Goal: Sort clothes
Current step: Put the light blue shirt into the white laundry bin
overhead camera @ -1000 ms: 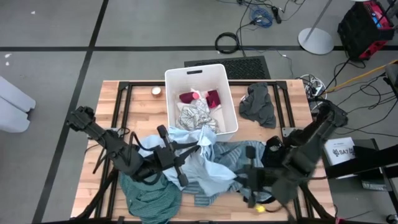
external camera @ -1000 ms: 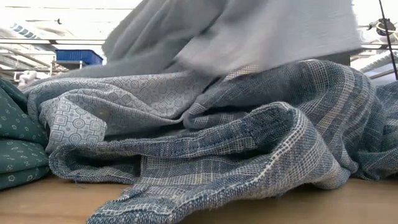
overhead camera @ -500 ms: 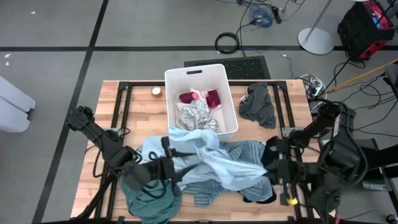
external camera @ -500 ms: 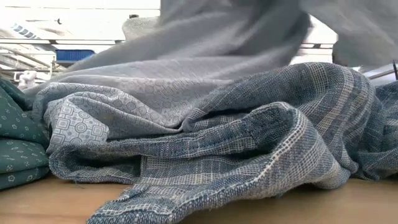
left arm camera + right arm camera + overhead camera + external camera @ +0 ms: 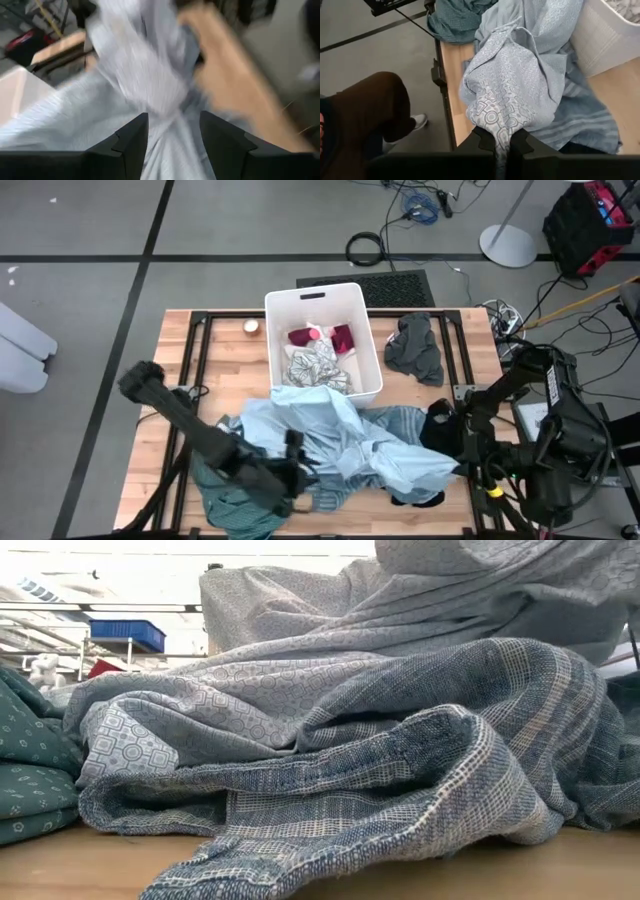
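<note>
A light blue patterned garment (image 5: 340, 435) lies spread over the pile of clothes in front of the white bin (image 5: 372, 345). Its right end is in my right gripper (image 5: 496, 137), which is shut on it near the table's right front (image 5: 462, 470). My left gripper (image 5: 172, 120) stands open low over the pile's left part (image 5: 293, 472), with blurred light blue cloth just past its fingers. Whether it touches the cloth, I cannot tell. Under the light blue piece lie a blue-grey striped garment (image 5: 400, 790) and a teal one (image 5: 235, 505). My right gripper pinches a bunched end of the light blue garment (image 5: 494, 117) between its two fingers, several folds gathered together. The fingers slant down from the table's right near side. From them the cloth runs out to the pile, where the rest lies on the other clothes.
The bin holds maroon (image 5: 340, 337) and white patterned (image 5: 312, 365) pieces. A dark grey garment (image 5: 415, 348) lies right of the bin and a black one (image 5: 437, 425) near my right arm. A person's leg in brown trousers (image 5: 370, 110) stands beside the table's near edge.
My right gripper has gone toward the table's right edge, drawing the light blue garment across the pile. My left gripper has sunk and moved toward the near edge. The garment's left part, held up before, has fallen and spread over the other clothes.
</note>
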Robot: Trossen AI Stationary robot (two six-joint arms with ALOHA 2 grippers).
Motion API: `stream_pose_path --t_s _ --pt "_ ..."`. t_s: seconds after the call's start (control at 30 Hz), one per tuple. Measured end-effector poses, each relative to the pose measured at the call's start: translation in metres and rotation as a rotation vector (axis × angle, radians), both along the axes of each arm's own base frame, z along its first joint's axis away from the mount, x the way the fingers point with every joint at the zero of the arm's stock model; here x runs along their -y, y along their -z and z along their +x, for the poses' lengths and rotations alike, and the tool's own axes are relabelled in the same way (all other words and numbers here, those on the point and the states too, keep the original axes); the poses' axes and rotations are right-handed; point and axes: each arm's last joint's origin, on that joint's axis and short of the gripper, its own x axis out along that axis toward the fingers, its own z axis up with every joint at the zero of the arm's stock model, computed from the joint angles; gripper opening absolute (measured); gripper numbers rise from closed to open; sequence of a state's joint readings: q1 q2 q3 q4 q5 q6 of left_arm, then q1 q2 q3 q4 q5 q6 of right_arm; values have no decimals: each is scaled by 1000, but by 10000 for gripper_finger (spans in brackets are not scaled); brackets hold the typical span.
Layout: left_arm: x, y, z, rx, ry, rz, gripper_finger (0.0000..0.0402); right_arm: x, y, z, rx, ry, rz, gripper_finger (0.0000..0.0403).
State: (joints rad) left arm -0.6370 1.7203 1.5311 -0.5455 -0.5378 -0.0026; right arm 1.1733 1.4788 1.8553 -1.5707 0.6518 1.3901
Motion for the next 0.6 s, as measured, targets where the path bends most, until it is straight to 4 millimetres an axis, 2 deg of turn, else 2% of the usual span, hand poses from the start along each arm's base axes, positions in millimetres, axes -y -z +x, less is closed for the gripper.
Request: stream_pose_path --t_s 0.1,0.17,0.37,0.6 --pt "1 32 14 -77 -23 163 182 0 0 0 -2 6 8 0" --pt "-1 43 20 -92 -60 218 182 -1 0 -1 -2 3 7 0" --pt "-24 61 31 -219 -89 329 182 -1 1 -1 -1 -1 3 0" --pt "-50 62 49 -237 -78 323 182 -4 2 0 -1 -17 -22 0"
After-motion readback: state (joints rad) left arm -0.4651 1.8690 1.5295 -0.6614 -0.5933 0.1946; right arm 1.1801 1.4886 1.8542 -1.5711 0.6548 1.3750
